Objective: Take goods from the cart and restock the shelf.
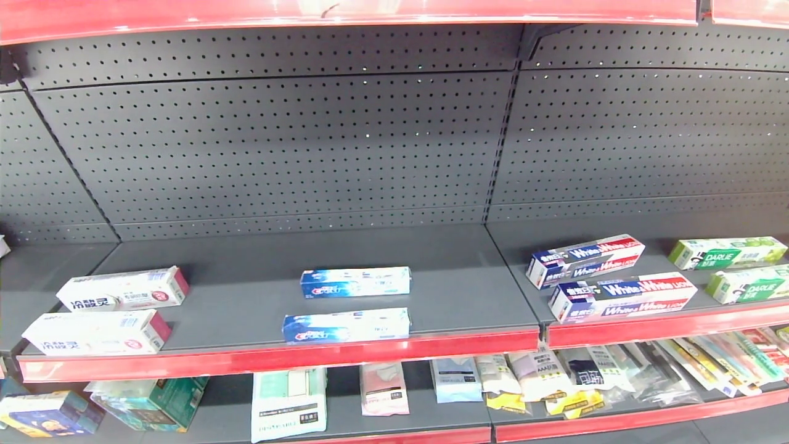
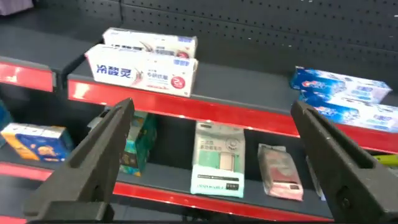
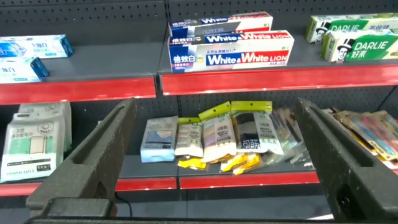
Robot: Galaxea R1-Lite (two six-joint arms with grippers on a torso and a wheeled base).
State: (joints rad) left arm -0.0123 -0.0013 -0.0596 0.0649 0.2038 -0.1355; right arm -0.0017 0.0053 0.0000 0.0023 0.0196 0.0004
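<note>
Left gripper (image 2: 211,106): black fingers spread wide, nothing between them, facing the left bay's red front edge.
Left end: two white cardboard toothpaste boxes with red ends (image 1: 97,333), one behind the other on the grey metal shelf (image 1: 246,290).
Middle: two blue toothpaste boxes (image 1: 346,325), the nearer at the front edge.
Right bay: two navy, white and red boxes (image 1: 622,297); two green boxes (image 1: 727,253) at the far right end.
Right gripper (image 3: 216,102): fingers apart, empty, facing flat plastic packets (image 3: 217,134) on the lower tier.
</note>
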